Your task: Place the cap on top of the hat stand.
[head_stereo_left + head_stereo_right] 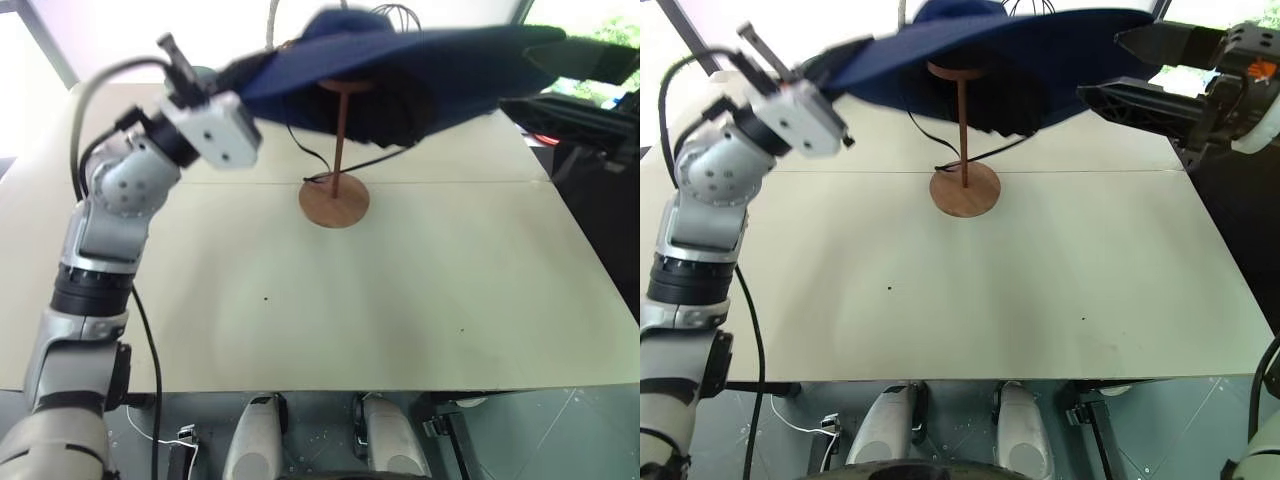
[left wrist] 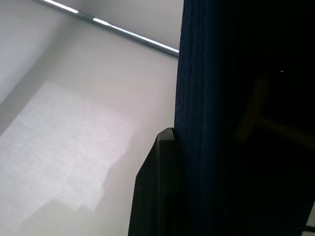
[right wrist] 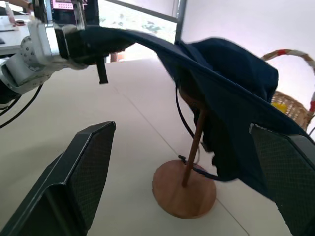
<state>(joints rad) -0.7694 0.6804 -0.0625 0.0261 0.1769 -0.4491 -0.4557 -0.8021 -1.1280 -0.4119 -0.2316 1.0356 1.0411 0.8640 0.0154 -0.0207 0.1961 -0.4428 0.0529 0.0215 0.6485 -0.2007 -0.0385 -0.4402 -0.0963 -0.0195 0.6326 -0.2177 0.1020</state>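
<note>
Navy fabric all over the top of the view rn: the cap (image 1: 980, 50) is spread wide over the hat stand (image 1: 964, 140), crown up, brim running roughly level side to side, so its long axis goes left-right across the surface (image 1: 970, 290). Crown looks like it's sitting right at the stand's top disc, but can't say for sure it's fully settled vs just draped, bc the fabric hides the contact. Chin cord hangs down and loops around the pole near the round wooden base.

Left tool (image 1: 845, 60) is clamped shut on the brim's left edge; the left wrist view shows a black finger (image 2: 157, 191) pressed right against the navy cloth. Right tool (image 1: 1120, 65) has its fingers spread wide, brim's right edge between or just beside them, not pinching anything afaict.

Progress imo: mostly done. Cap's over the stand and about centred. What's left is letting go on the left, backing both arms off w/o dragging the brim, and checking the cap stays put. Floppy brim could tug it off-centre, and the stand is skinny so could tip.
</note>
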